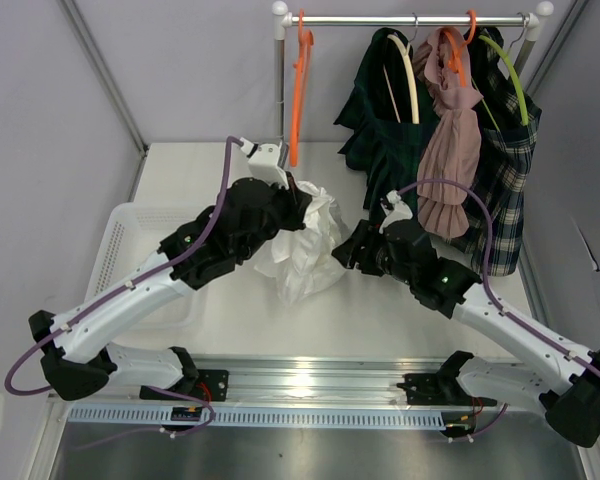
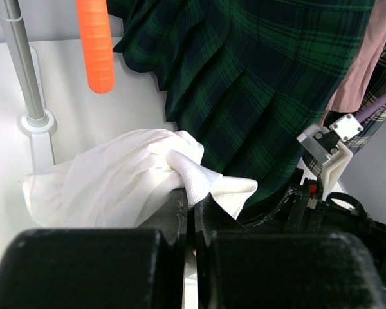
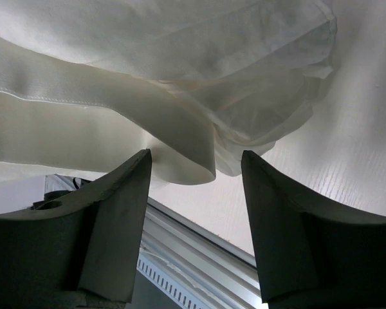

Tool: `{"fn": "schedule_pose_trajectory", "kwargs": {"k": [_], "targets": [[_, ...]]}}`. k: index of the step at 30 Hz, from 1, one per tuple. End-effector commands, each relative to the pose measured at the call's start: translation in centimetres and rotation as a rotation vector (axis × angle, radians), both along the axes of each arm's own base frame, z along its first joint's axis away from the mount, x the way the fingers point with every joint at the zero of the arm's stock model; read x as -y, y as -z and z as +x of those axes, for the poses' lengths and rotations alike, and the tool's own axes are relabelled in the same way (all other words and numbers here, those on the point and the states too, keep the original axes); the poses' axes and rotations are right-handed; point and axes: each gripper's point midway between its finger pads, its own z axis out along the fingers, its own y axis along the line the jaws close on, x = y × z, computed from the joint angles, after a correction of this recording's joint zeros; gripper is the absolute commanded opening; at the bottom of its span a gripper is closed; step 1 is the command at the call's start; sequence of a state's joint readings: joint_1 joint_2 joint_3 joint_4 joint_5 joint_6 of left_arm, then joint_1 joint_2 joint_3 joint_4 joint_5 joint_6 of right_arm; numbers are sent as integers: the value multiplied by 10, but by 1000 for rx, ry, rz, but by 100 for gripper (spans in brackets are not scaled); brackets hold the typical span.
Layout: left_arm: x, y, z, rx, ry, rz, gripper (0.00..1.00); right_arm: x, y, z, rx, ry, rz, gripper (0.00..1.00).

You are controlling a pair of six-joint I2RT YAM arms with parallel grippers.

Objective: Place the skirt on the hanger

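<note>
The left hand (image 2: 192,207) is clamped shut on a bunch of the white skirt (image 1: 308,240), its two fingers pressed together with cloth pinched between them. It holds the skirt up off the counter (image 1: 400,300), so the fabric hangs in a crumpled heap just below and to the right of the empty orange hanger (image 1: 298,90). The right hand (image 3: 196,158) stands well open. A folded edge of the skirt dips between its fingertips (image 3: 136,168), and nothing is gripped. From above, both hands meet at the skirt, the left from the left side and the right hand low on the opposite side, with the basket (image 1: 120,235) off at the left of the counter. The left wrist view alone shows the pinch itself, along with the lower tip of the orange hanger, the upright post (image 2: 26,77) of the rail (image 1: 410,19) and the pleats of the green plaid skirt (image 2: 257,84) close behind. The right wrist view alone shows the underside of the white skirt, lifted clear of the counter. Counted from above: two arms, one white skirt, one basket and four hangers on the rail, of which two are orange, one cream (image 1: 410,75) and one green (image 1: 505,70). Three garments hang there: the green plaid skirt, a pink one (image 1: 448,150) and a checked one (image 1: 510,170).
</note>
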State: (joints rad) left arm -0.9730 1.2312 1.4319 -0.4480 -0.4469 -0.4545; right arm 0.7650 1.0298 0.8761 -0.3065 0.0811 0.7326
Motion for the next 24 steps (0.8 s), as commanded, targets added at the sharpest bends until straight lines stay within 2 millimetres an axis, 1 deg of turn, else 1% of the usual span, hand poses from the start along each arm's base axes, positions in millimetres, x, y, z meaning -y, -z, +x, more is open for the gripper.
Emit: {"fn": "schedule_pose_trajectory", "kwargs": {"k": [1,2,3,5,7,8,10,11,12,13,14,16,21,22,24], "targets": [[-1,-20,-1,45,-16,-87,0,-8,-5,3,23,1,42,59],[-1,-19,-1,44,-15,-86,0,-8,-3,2,19,1,38,56],[-2,-15,-1,40,-18,-79,0,-6,-2,2,17,9,33,51],[-6,-17,-3,44,-21,-86,0,-2,-2,4,26,29,25,46],[-7,-10,-5,36,-18,-85,0,2,-4,5,37,45,21,43],[-8,-10,-7,36,-16,-91,0,2,-5,5,41,46,22,42],[-11,-10,-9,36,-13,-99,0,0,-3,7,36,43,18,37],[-12,-8,-10,34,-12,-100,0,-3,-3,7,37,34,23,32],[-13,-10,-12,36,-11,-104,0,-5,-2,8,32,30,25,31],[-14,-5,-12,29,-10,-98,0,-7,4,8,18,29,17,31],[-16,-7,-14,34,-10,-106,0,-8,6,9,15,26,17,29],[-18,-5,-15,32,-8,-105,0,-11,11,8,3,23,14,29],[-20,3,-17,25,-7,-94,0,-20,24,5,-10,-3,14,32],[-21,3,-18,27,-5,-94,0,-22,24,4,-9,-8,17,31],[-21,6,-18,22,-5,-88,0,-24,29,2,-18,-14,7,28]]}}
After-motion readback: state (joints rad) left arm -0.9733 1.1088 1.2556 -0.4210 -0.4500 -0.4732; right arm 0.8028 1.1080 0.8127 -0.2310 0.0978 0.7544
